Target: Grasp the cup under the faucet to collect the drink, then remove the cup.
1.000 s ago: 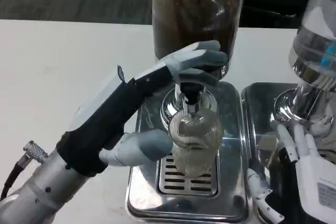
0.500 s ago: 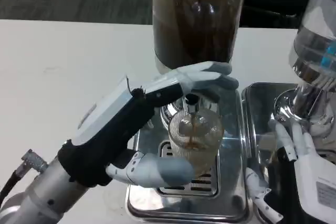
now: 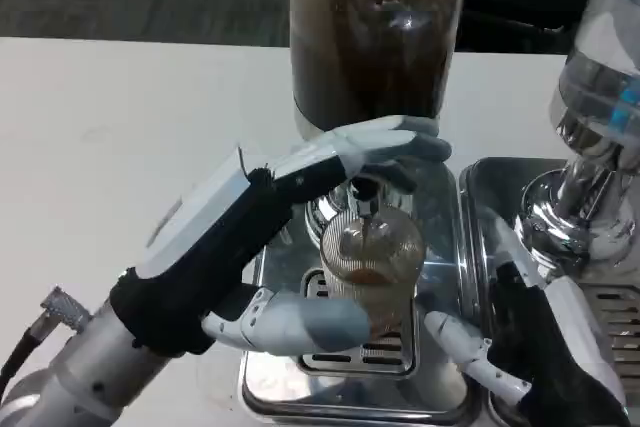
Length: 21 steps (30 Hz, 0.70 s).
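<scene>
A ribbed clear cup stands on the drip tray under the faucet of the dark drink dispenser. A thin brown stream runs into it, and brown drink lies in its lower part. My left hand reaches in from the left. Its fingers press on top of the faucet lever, and its thumb lies low in front of the cup's base. My right hand is at the lower right, fingers apart and holding nothing, a little to the right of the cup.
A second dispenser with a clear tank and chrome base stands on its own tray at the right, just behind my right hand. White table stretches to the left.
Brown drink has started flowing and collecting in the cup. My left hand has settled lower on the lever. My right hand has moved left toward the cup.
</scene>
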Available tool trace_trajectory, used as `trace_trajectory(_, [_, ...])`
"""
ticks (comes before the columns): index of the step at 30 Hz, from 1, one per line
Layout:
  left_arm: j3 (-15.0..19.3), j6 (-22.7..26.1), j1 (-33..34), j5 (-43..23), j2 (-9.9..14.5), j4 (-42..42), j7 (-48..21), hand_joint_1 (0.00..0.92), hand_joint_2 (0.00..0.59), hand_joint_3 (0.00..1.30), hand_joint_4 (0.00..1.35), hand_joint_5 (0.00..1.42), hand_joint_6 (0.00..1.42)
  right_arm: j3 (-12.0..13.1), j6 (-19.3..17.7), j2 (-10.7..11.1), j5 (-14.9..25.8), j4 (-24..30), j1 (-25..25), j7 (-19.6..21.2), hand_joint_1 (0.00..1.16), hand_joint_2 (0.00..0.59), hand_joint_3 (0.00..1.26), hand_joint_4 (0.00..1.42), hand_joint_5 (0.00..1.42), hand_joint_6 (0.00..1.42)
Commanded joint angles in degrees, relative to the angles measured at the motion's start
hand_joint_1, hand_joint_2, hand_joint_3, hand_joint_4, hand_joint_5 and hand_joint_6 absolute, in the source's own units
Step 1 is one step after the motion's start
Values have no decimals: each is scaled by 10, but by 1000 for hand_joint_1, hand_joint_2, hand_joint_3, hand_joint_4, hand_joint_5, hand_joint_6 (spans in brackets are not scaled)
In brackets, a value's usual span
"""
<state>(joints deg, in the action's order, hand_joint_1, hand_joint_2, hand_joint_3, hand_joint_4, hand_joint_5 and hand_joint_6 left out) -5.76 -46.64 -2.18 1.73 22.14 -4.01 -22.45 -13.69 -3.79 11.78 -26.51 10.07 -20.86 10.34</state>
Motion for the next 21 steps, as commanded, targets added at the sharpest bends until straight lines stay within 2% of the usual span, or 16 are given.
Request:
trace_trajectory(1, [-12, 3, -4, 13, 6, 9, -8, 0, 105, 280, 181, 377, 364, 7, -24, 5, 23, -30, 34, -27, 461, 257, 0, 0, 0, 0])
trace_trajectory(9, [-12, 5, -6, 15, 5, 6, -4, 0, 107, 288, 181, 377, 364, 2, -41, 10, 29, -61, 71, -60, 527, 244, 0, 0, 0, 0])
trace_trajectory(18, [-14, 10, -8, 16, 5, 2, 3, 0, 108, 297, 181, 376, 365, 2, -29, -8, 35, -76, 86, -68, 558, 231, 0, 0, 0, 0])
trace_trajectory(21, [-12, 12, -8, 16, 6, 1, 4, 0, 110, 298, 181, 376, 365, 1, -26, -7, 27, -75, 86, -67, 563, 227, 0, 0, 0, 0])
